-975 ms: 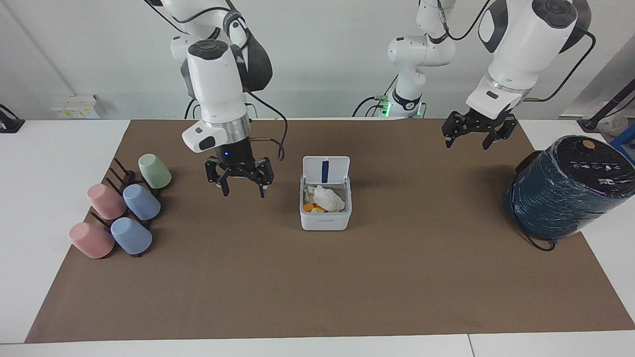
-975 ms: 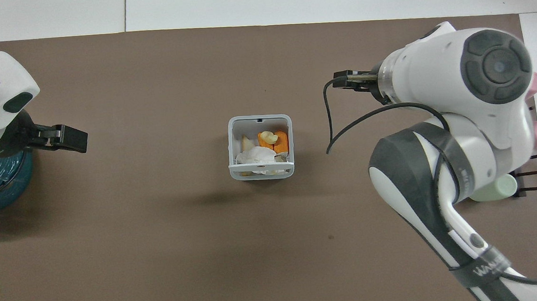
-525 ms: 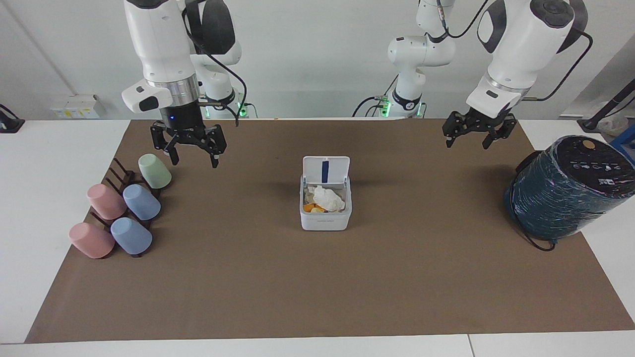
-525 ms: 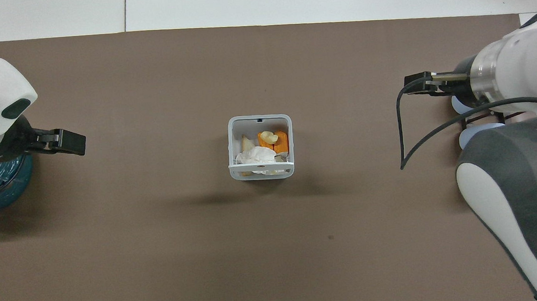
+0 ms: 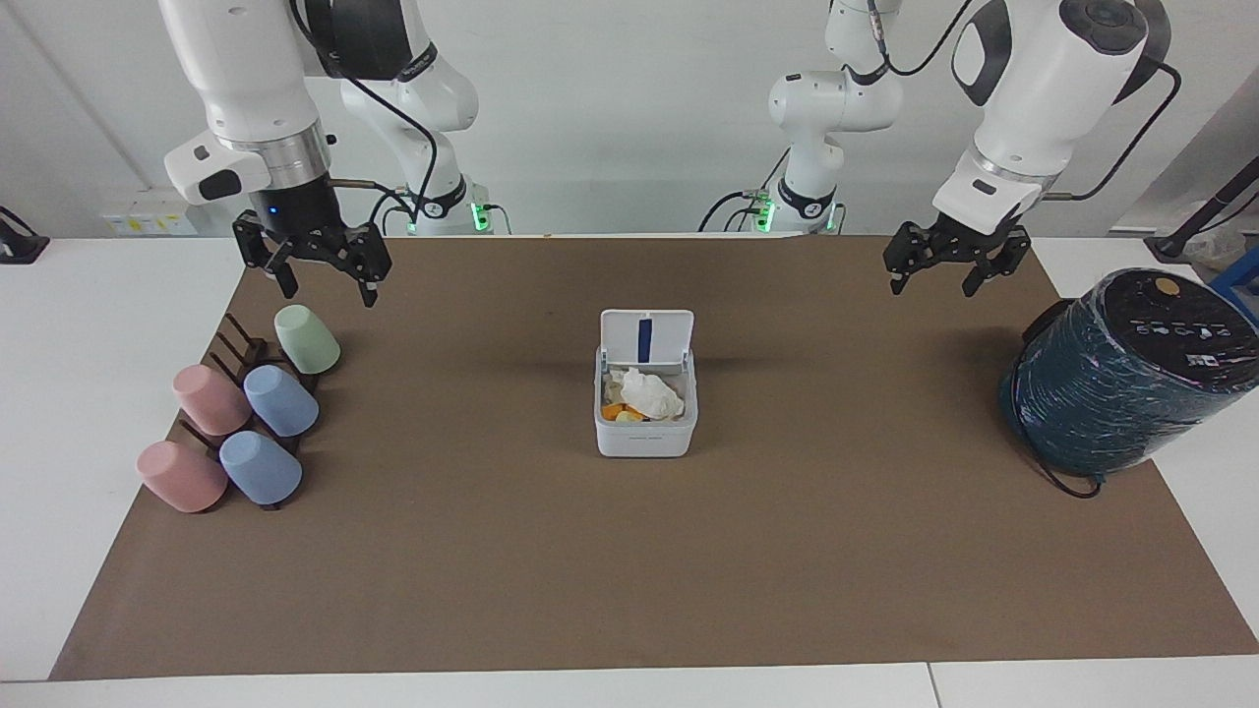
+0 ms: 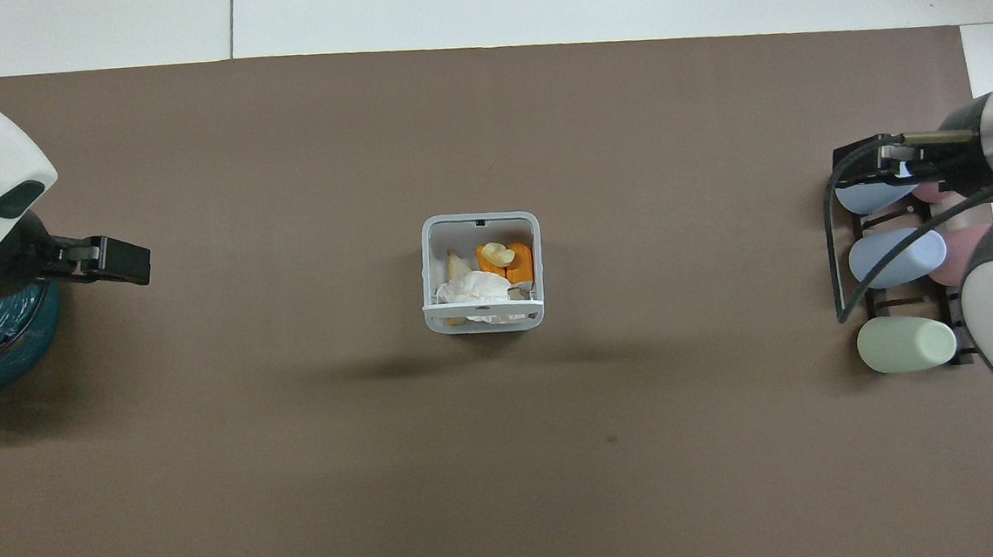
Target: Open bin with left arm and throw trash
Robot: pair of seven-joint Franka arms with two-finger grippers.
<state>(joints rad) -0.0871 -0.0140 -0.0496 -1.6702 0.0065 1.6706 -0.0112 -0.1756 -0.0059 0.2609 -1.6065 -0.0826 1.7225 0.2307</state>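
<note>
Here, at the right arm's end of the brown mat [image 5: 629, 590]: five pastel cups [image 5: 280, 400] lying tilted on a dark rack [image 5: 236, 346], one green, two blue, two pink. Above the mat's edge beside the green cup [image 5: 307, 338]: right gripper [image 5: 322, 292], raised in the air, blue light at the wrist, fingers spread apart, nothing between them. In the overhead view, the gripper, wrist, cable and part of this arm visible over the rack [image 6: 895, 224].

At mid-table: the bin [image 5: 645, 435], white and square, lid [image 5: 646, 337] upright on the side nearer the robots, blue strip on its inner face. Inside: the trash [image 5: 649, 393], a crumpled white tissue wad on top of orange-yellow peel scraps [image 6: 508, 260], all below the rim. No gripper near the bin.

Toward the left arm's end: left gripper [image 5: 940, 277], held in the air over the mat, well apart from the bin, fingers spread wide and empty. Just past it, at the mat's corner: large dark teal wrapped cylinder [image 5: 1121, 379], tilted, black top with small markings, partly on the white table [image 5: 1210, 511]
</note>
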